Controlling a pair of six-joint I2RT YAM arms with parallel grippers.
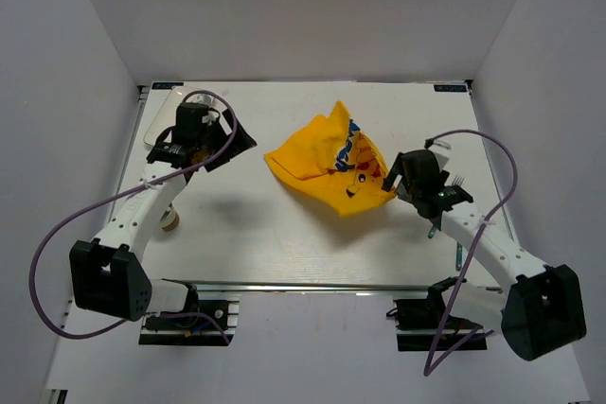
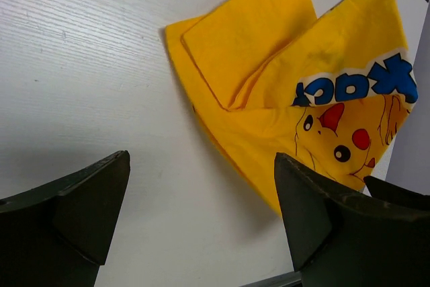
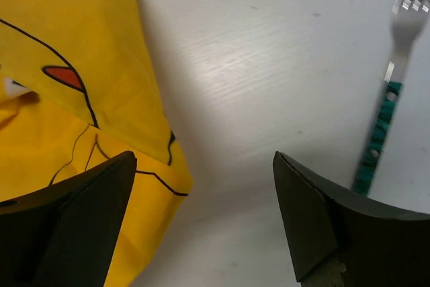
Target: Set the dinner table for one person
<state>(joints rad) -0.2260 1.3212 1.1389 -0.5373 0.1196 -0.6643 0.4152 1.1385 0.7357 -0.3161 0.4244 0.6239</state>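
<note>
From above, the dinner table (image 1: 284, 243) lies with its long axis running left to right, parallel to the metal rail (image 1: 322, 286) on its front edge, and grey-white panels (image 1: 303, 16) wall its left, far and right edges. A crumpled yellow cloth (image 1: 327, 163) sits near the middle, slightly toward the far edge. Bare white top stretches between the cloth and the front rail, and also along the far edge. The left gripper (image 1: 227, 144) hovers near the far left corner and is turned toward the cloth. The right gripper (image 1: 398, 177) sits at the cloth's right side, about midway along the right edge. In the left wrist view, the left gripper (image 2: 201, 213) has its fingers (image 2: 87, 213) spread wide with mostly bare tabletop (image 2: 80, 65) between them, and the cloth (image 2: 269, 99), showing a cartoon face, lies well ahead. In the right wrist view, the right gripper (image 3: 201, 220) is likewise spread. Its left finger (image 3: 80, 220) overlaps the cloth's edge (image 3: 80, 85), though I cannot tell whether it touches. A fork (image 3: 396, 52) with a green handle lies on the table just outside the other finger, tines pointing away.
</note>
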